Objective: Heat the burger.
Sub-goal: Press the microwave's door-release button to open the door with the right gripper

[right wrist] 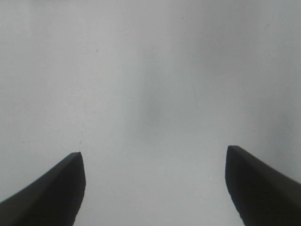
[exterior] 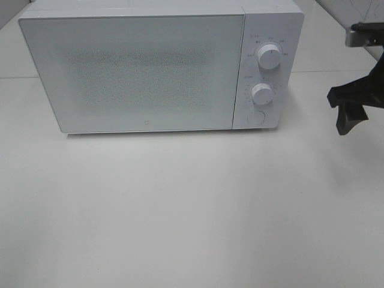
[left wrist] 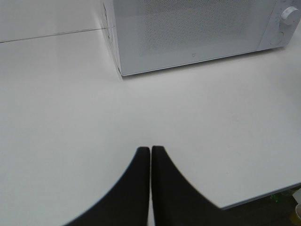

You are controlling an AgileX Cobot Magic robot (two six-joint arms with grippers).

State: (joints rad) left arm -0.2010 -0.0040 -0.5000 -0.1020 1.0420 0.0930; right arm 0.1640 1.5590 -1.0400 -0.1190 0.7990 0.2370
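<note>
Microwave (exterior: 150, 66) well back from table edge (left wrist: 254, 193)

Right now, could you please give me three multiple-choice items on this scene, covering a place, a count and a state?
1. The right gripper is: A) right of the microwave B) on top of it C) at its door.
2. Knobs on its panel: A) one B) two C) four.
3. The left gripper has its fingers: A) wide apart B) shut together C) around a cup.
Answers: 1A, it hangs past the control panel; 2B, one above the other; 3B, the tips touch.
</note>
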